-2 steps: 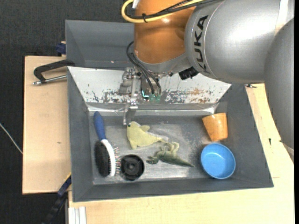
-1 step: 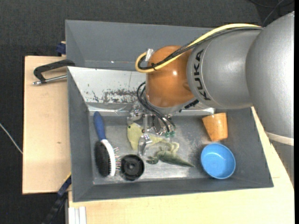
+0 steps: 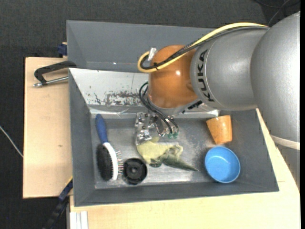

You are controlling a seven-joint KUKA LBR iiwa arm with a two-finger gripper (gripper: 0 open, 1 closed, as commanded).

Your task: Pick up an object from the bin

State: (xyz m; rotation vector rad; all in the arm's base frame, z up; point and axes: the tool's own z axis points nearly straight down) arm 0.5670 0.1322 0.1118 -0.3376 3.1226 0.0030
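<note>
The arm comes in from the right side and bends down into the grey metal bin. An orange cover sits on its wrist, and a yellow cable runs over the top of it. Below the cover, the end effector hangs low in the middle of the bin, close to the back wall. If it is open or closed I cannot tell, because its metal parts are too small and tangled to read.

Directly under the end effector, and a little toward the front, lies a pale yellow soft thing. It is crumpled, and it has a dark green pointed part on its right end. The end effector is at its upper edge, but whether they touch is not clear.

To the left lies a hairbrush with a blue handle and a black head with white bristles. Just beside the head of the brush, at the front, is a black round thing. On the right side of the bin, an orange cup lies near the back. A blue bowl stands in front of it, upright.
</note>
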